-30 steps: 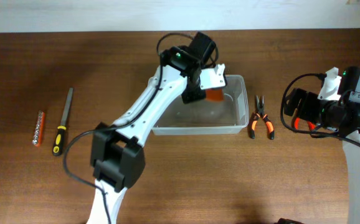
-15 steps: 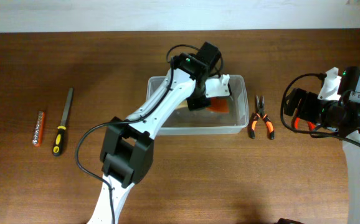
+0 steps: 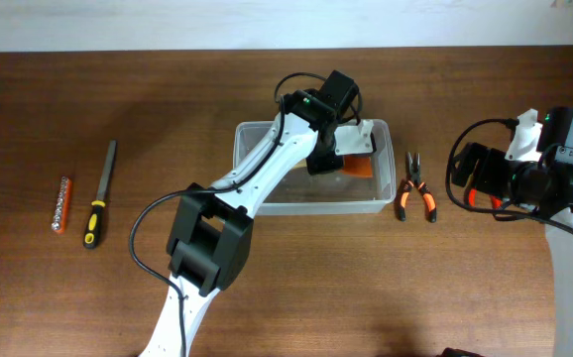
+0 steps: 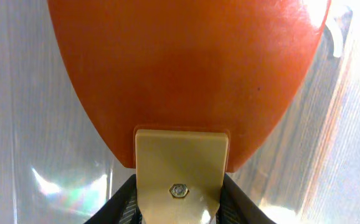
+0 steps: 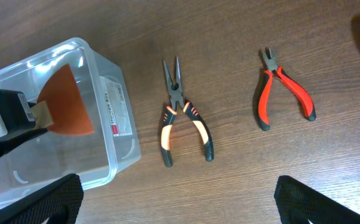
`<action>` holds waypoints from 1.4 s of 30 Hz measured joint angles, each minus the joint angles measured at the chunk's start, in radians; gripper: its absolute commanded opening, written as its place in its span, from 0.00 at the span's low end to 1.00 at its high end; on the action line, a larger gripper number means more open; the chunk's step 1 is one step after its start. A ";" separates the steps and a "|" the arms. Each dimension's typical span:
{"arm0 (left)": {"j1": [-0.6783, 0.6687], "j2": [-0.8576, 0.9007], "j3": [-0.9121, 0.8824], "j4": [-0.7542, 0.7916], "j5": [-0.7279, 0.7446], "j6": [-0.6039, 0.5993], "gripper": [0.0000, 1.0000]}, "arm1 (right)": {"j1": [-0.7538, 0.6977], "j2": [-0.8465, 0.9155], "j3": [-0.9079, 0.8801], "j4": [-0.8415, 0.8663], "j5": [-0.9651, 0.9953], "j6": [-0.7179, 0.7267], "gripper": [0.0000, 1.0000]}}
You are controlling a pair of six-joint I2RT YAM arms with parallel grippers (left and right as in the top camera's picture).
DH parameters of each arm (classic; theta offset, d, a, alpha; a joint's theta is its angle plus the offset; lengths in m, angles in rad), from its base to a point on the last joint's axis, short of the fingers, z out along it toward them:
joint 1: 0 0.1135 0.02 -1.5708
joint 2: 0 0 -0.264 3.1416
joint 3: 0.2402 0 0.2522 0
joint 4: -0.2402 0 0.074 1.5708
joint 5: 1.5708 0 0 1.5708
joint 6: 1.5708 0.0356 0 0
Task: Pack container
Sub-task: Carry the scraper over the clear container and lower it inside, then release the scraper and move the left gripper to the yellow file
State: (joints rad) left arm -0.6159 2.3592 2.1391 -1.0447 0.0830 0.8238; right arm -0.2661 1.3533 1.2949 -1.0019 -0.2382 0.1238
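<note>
The clear plastic container (image 3: pixel 257 133) stands at the table's middle; it also shows in the right wrist view (image 5: pixel 113 146). My left gripper (image 3: pixel 326 157) is inside its right half, shut on the beige handle (image 4: pixel 180 174) of an orange flat-bladed scraper (image 4: pixel 186 74). The blade (image 3: pixel 355 166) points toward the container's right wall and is seen through the open top in the right wrist view (image 5: pixel 68 102). My right gripper (image 3: pixel 475 178) is open and empty, above the table to the right of the container (image 5: pixel 180 202).
Long-nose pliers with black and orange handles (image 3: pixel 414 188) (image 5: pixel 181 118) lie just right of the container. Red-handled cutters (image 5: pixel 284 92) lie further right, under my right gripper. A yellow-handled file (image 3: pixel 99 194) and an orange bit strip (image 3: pixel 62 203) lie at the far left.
My left gripper has carried the orange scraper to the right and lower into the container. The right arm has not moved.
</note>
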 measured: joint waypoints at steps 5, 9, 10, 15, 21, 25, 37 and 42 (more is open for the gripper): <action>0.000 0.000 0.000 0.037 0.000 0.004 0.02 | 0.000 0.000 0.000 -0.003 0.000 0.000 0.99; 0.000 0.000 0.000 0.044 0.000 0.007 0.02 | 0.000 0.000 0.000 -0.005 0.000 0.000 0.99; 0.000 0.000 0.000 0.044 0.000 0.007 0.02 | 0.000 0.000 0.000 -0.008 0.000 0.000 0.99; 0.000 0.000 0.000 0.044 0.001 0.016 0.02 | 0.000 0.000 0.000 -0.016 0.000 0.000 0.99; 0.000 0.000 0.000 0.051 0.008 0.026 0.12 | 0.000 0.000 0.000 -0.016 0.000 0.000 0.99; -0.001 0.000 0.000 0.051 0.008 0.026 0.29 | 0.000 0.000 0.000 -0.018 0.000 0.000 0.99; -0.002 0.000 0.000 0.041 0.015 -0.016 0.69 | 0.000 0.000 0.000 -0.031 0.000 0.000 0.99; -0.002 -0.001 0.000 0.005 0.010 -0.045 0.69 | 0.000 0.000 0.000 -0.031 0.000 0.000 0.99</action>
State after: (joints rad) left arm -0.6178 2.3581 2.1391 -1.0393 0.0929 0.7788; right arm -0.2661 1.3533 1.2949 -1.0328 -0.2382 0.1238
